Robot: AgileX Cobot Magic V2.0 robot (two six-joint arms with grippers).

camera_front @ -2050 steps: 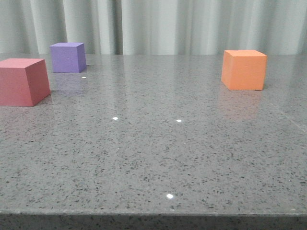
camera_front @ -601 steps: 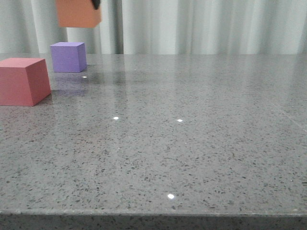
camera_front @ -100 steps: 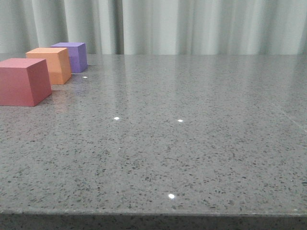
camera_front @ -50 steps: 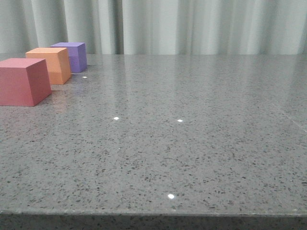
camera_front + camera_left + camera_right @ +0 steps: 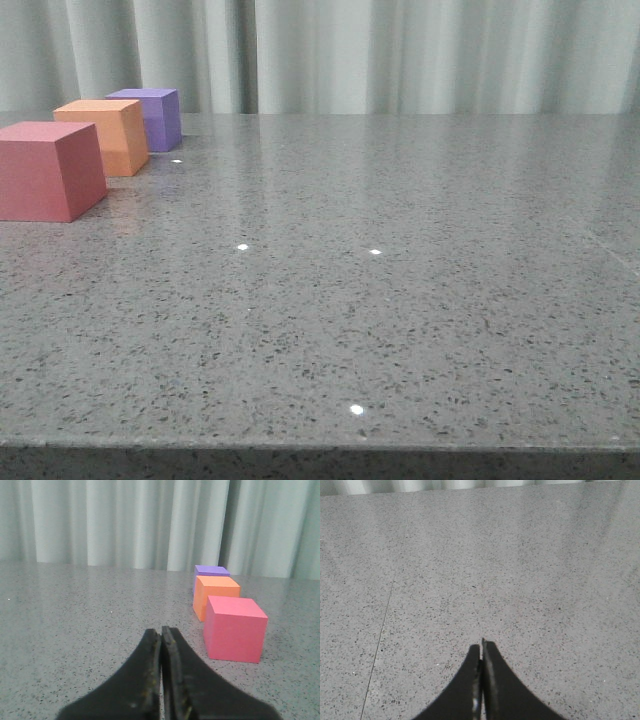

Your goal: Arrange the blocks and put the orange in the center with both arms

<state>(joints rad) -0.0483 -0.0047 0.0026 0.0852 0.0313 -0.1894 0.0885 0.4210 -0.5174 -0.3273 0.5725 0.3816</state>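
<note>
Three cubes stand in a row at the table's far left. The pinkish-red cube (image 5: 48, 169) is nearest, the orange cube (image 5: 105, 136) is in the middle, and the purple cube (image 5: 152, 117) is farthest. In the left wrist view the row shows as pinkish-red (image 5: 234, 628), orange (image 5: 215, 596) and purple (image 5: 210, 572). My left gripper (image 5: 161, 631) is shut and empty, apart from the pinkish-red cube and beside it. My right gripper (image 5: 481, 647) is shut and empty over bare table. Neither gripper shows in the front view.
The grey speckled tabletop (image 5: 380, 280) has a front edge near the bottom of the front view. A pale curtain (image 5: 400, 55) hangs behind the table. A thin seam (image 5: 382, 630) runs across the table in the right wrist view.
Long ago the orange cube stood at the far right, then was carried in the air at the upper left. In the last second nothing has visibly moved.
</note>
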